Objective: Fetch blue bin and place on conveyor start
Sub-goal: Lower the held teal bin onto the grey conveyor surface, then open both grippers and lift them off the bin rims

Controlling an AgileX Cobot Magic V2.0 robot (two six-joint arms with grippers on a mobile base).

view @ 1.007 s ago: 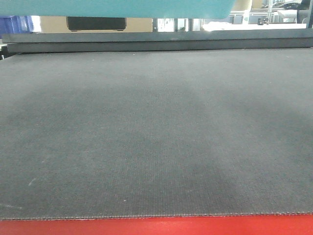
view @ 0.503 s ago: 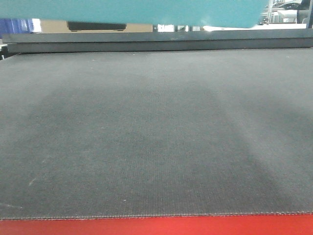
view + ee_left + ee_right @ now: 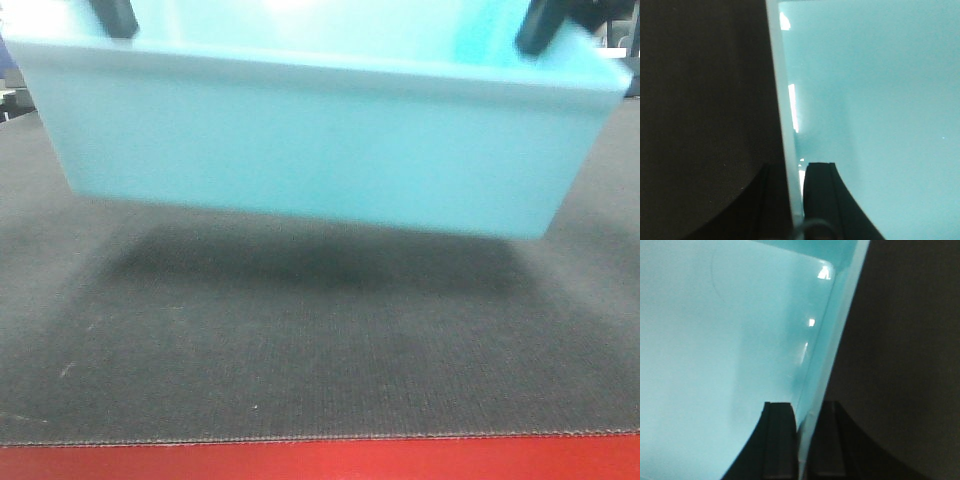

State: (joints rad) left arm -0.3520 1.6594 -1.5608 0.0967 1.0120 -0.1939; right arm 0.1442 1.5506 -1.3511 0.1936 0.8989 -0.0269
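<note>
The blue bin (image 3: pixel 320 150) hangs in the air over the conveyor belt (image 3: pixel 300 370). It is over the far part of the belt, well back from the red strip (image 3: pixel 320 462) along the near edge. In the front view it looks a bit blurry. Its bottom does not seem to touch the belt, and a dark shadow (image 3: pixel 310 265) lies on the belt right under it. The bin is tipped a little, so its right end sits lower than its left end. It stretches almost from the left side of the belt to the right side.

The left gripper (image 3: pixel 790 172) holds the bin's left wall. One black finger (image 3: pixel 820 195) is inside the bin and the other is outside, with the thin pale rim (image 3: pixel 782 100) pinched between them. The jaws are narrow, closed tight on the wall.

The right gripper (image 3: pixel 805 415) holds the right wall the same way. One finger (image 3: pixel 779 440) is inside the bin and one is outside, pressed close on the rim.

The inside of the bin looks smooth and bare in both wrist views, with small bright spots of light on it.
</note>
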